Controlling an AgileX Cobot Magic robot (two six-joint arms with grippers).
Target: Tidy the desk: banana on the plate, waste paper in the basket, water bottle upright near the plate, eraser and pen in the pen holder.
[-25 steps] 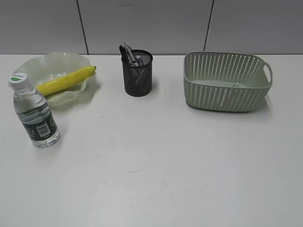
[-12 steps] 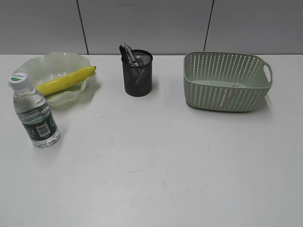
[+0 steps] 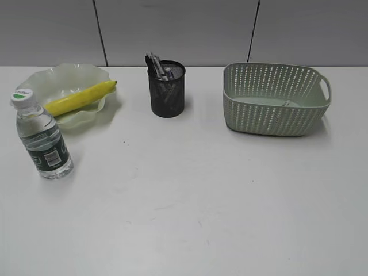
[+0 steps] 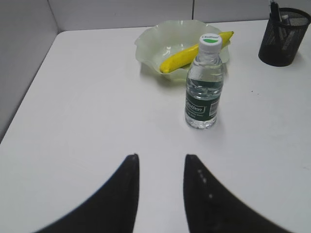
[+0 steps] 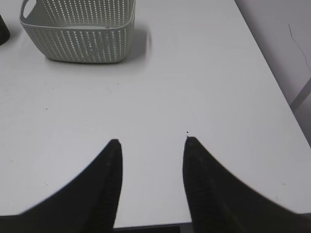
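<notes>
a large plain white flat desk (image 3: 190, 195) seen from the front at a downward slant, with grey wall panels behind it. at the back left sits a wide pale-green translucent plate with a wavy ruffled rim (image 3: 69, 77), and a smooth yellow, slightly curved banana (image 3: 80, 98) lies across it, its tip reaching over the plate's right edge. just in front of the plate, near the left edge of the view, a small clear plastic water bottle with a white cap and a dark green label (image 3: 43, 138) stands upright on the desk. at the back centre stands a black metal-mesh cylindrical pen holder (image 3: 167, 89) with dark pens (image 3: 154, 63) sticking out of its top; whether an eraser is inside cannot be told. at the back right rests a pale-green rectangular plastic basket with perforated walls and cut-out handles (image 3: 275, 99); something small and pale shows on its floor, too unclear to name as the waste paper.

neither arm appears in the front view. in the left wrist view, the left gripper (image 4: 160, 167) hovers over bare desk, its two dark fingers spread apart with nothing between them, the bottle and plate ahead of it. in the right wrist view, the right gripper (image 5: 151, 148) hangs over bare desk near the right edge, fingers likewise spread and empty, the basket farther ahead to the left.
</notes>
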